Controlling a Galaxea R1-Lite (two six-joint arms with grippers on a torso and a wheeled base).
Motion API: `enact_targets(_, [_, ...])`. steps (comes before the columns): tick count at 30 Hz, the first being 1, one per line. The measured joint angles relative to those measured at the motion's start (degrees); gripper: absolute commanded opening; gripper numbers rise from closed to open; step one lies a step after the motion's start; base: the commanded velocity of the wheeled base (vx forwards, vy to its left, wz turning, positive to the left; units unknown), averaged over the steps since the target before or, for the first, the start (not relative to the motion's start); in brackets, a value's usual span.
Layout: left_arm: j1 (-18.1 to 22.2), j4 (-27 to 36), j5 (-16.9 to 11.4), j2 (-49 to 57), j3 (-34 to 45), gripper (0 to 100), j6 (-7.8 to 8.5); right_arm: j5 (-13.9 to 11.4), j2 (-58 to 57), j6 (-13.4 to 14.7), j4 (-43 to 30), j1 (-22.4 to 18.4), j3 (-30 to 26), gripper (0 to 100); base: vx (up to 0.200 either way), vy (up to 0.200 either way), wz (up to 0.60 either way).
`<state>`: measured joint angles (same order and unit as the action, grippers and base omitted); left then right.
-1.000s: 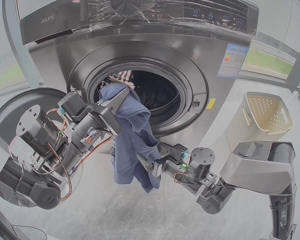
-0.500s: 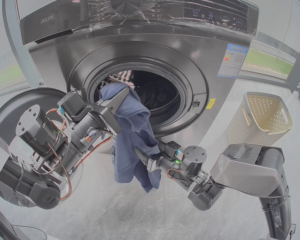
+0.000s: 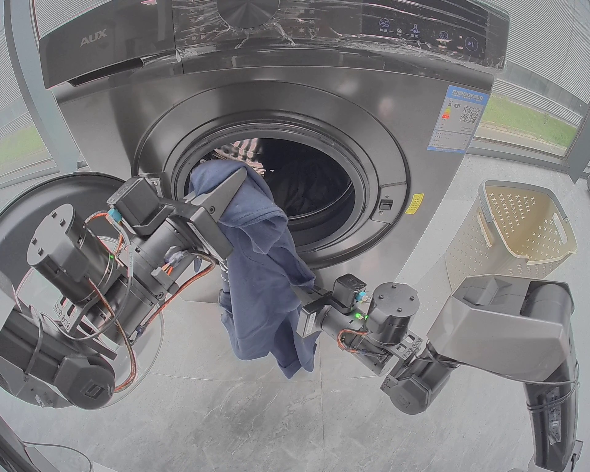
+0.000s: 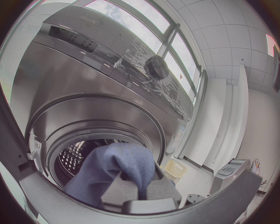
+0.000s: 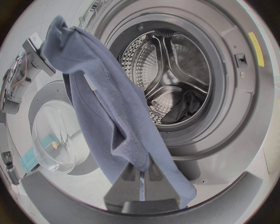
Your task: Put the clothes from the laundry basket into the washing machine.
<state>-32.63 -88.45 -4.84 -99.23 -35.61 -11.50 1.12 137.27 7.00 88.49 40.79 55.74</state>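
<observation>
The left gripper [image 3: 238,177] is holding the blue garment [image 3: 264,276] before the washing machine [image 3: 393,123] opening, jaws pinching its top. The right gripper [image 5: 145,167] has closed, jaws pinching a lower fold. Dark clothes [image 5: 183,109] lie inside the drum; the laundry basket [image 3: 522,233] stands at right.

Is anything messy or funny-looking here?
Nothing broken. Crinkly plastic film covers the control panel of the washing machine, like it was never peeled off. The blue shirt hangs outside the drum, pinched by the left gripper and right gripper.
</observation>
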Motion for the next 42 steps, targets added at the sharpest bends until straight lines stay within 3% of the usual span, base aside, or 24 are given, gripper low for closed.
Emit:
enact_targets(11, [2.46, 0.07, 0.57, -0.63, -0.13, 0, -0.02, 0.65, -12.40, -0.16, -0.15, -0.39, -15.12, 0, 0.000, 0.000, 0.00])
enact_targets(23, [2.90, 0.16, 0.77, 0.44, 2.18, 0, -0.07, 4.13, -26.86, 1.45, -0.20, -2.36, -23.82, 0, 0.000, 0.000, 0.00])
enact_targets(42, [2.95, 0.10, 0.77, 1.41, 5.62, 0, 0.63, 4.34, -32.72, 2.26, -0.09, -5.53, -20.27, 0, 0.000, 0.000, 0.00])
